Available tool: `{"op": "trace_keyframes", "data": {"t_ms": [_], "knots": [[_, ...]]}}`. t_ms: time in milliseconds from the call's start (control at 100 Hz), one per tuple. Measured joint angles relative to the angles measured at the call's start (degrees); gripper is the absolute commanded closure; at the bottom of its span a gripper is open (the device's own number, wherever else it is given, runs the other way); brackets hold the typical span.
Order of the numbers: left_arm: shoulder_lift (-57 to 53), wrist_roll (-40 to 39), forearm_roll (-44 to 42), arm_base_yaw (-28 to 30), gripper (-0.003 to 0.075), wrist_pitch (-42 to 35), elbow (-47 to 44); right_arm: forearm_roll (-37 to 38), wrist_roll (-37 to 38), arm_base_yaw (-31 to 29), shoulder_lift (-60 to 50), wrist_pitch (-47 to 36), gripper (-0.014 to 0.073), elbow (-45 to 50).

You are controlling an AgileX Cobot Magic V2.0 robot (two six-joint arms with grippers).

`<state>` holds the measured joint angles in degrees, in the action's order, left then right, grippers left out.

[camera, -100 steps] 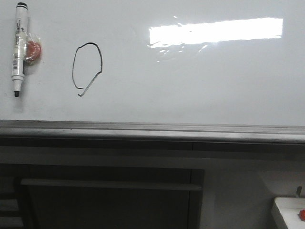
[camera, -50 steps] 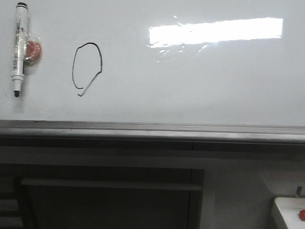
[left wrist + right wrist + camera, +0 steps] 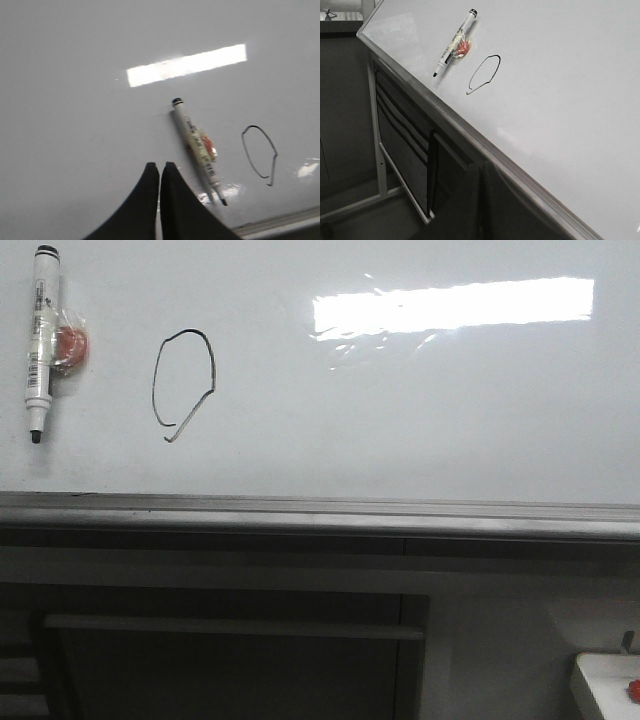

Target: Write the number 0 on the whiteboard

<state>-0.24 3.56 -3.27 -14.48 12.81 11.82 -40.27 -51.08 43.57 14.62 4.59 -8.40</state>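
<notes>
The number 0 (image 3: pixel 183 380) is a thin black oval outline with a short tail, drawn on the left part of the whiteboard (image 3: pixel 420 400). It also shows in the left wrist view (image 3: pixel 260 154) and the right wrist view (image 3: pixel 484 74). A white marker pen (image 3: pixel 40 340) lies on the board left of the 0, uncapped tip down, next to a red blob. My left gripper (image 3: pixel 160 167) is shut and empty, over bare board beside the pen (image 3: pixel 197 147). My right gripper (image 3: pixel 481 167) is shut and empty, below the board's grey ledge (image 3: pixel 470 137). Neither gripper shows in the front view.
A grey metal ledge (image 3: pixel 320 512) runs along the whiteboard's lower edge. Below it are dark cabinet panels with a pale bar (image 3: pixel 235 626). A white object with a red spot (image 3: pixel 610 685) sits at the lower right. A bright light strip (image 3: pixel 450 305) reflects on the board.
</notes>
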Motion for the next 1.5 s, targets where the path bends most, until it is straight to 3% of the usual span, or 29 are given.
{"op": "trace_keyframes", "data": {"t_ms": [140,280,590,900,1500], "knots": [[0.0,2.0,3.9,8.6,0.0741,0.0,-0.1,0.0,0.0,0.0,0.0,0.0,0.0643,0.0],[0.0,2.3,5.9,13.4,0.0741,-0.9,-1.8,0.0,0.0,0.0,0.0,0.0,0.0643,0.0],[0.0,2.5,5.8,13.8,0.0741,-4.2,-11.8,0.0,0.0,0.0,0.0,-0.1,0.0643,0.0],[0.0,2.6,3.3,13.8,0.0741,5.6,-11.9,-0.1,0.1,0.0,0.0,-0.1,0.0643,0.1],[0.0,2.6,2.9,13.8,0.0741,6.0,-11.9,-0.1,0.1,0.0,0.0,-0.1,0.0643,0.1]]}}
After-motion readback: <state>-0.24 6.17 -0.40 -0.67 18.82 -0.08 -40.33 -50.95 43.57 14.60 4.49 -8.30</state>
